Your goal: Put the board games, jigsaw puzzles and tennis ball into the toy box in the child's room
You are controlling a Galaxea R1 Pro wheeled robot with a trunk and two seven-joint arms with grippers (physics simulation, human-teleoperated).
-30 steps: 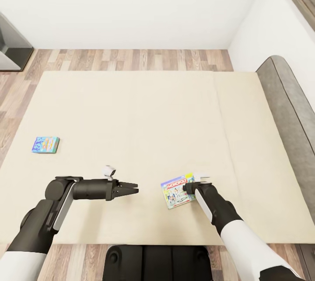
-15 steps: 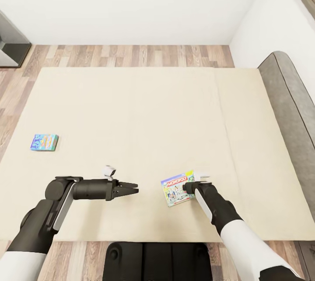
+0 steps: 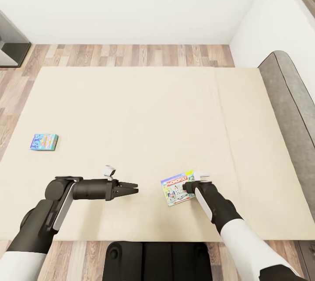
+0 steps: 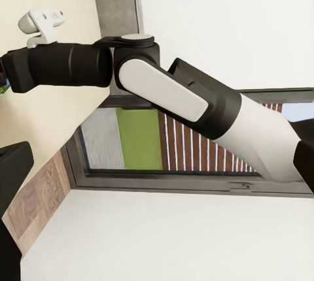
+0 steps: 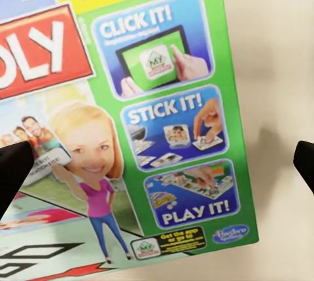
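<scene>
- Board games lie on the bed (image 3: 131,110): the green-edged one (image 3: 177,189) under the right gripper (image 3: 189,186), the small blue one (image 3: 43,142) far off; left gripper (image 3: 133,188) open.
- Left wrist: the right arm (image 4: 163,91).
- Right wrist: the fingers (image 5: 13,173) spread wide across the green-edged box (image 5: 131,130), not gripping.

The head camera looked steeply down over the bed (image 3: 144,110), while the right wrist camera hovered very close above the green-edged board game (image 5: 150,130) both views shared.
</scene>
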